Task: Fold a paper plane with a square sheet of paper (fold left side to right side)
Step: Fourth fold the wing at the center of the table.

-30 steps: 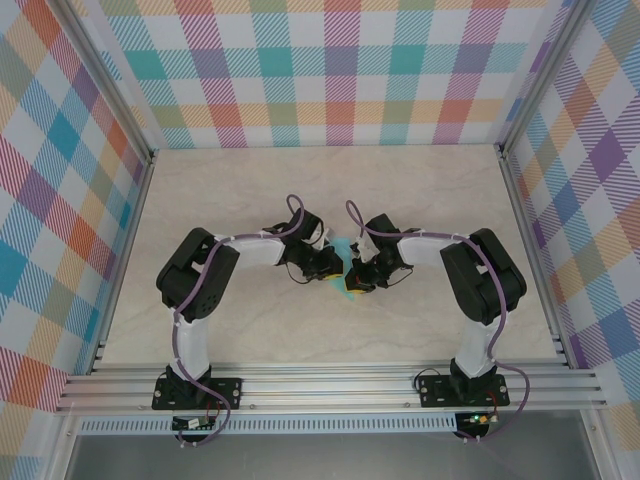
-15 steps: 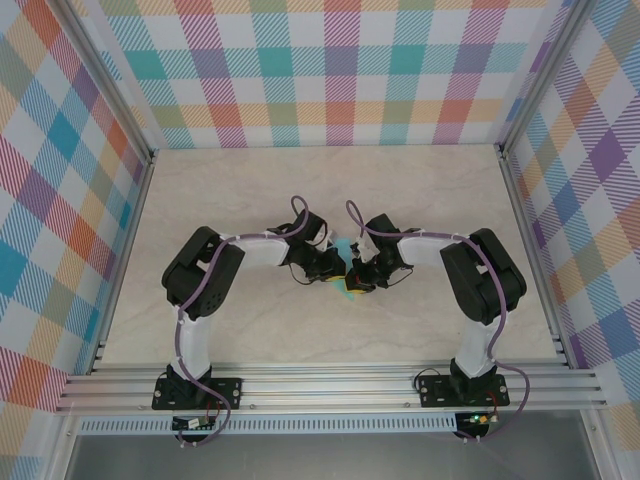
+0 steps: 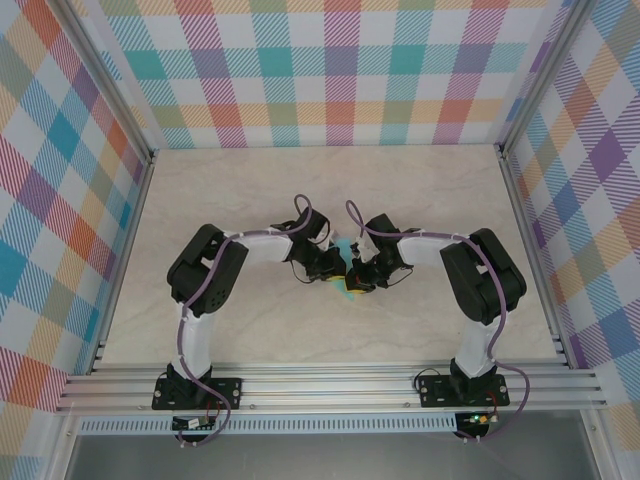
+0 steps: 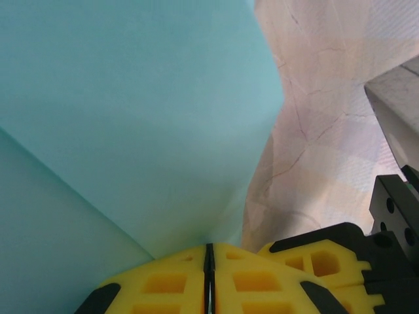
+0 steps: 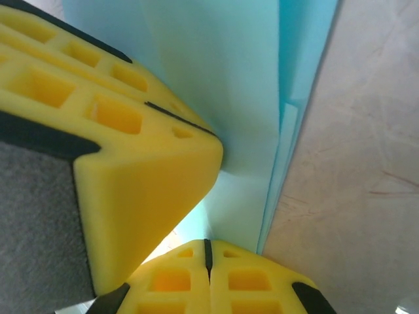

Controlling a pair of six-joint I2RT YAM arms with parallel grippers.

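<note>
Pinching the square sheet of paper (image 4: 131,118), partly folded at the middle of the table (image 4: 314,131), the right tool is clamped shut on it. The left tool is slightly open, tips touching the sheet. Thin, floppy and easily creased, it is probably best held by its edges.

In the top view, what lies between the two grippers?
The paper lies there, between the left gripper and the right gripper. The top view shows it; the right wrist view shows it closer.
</note>
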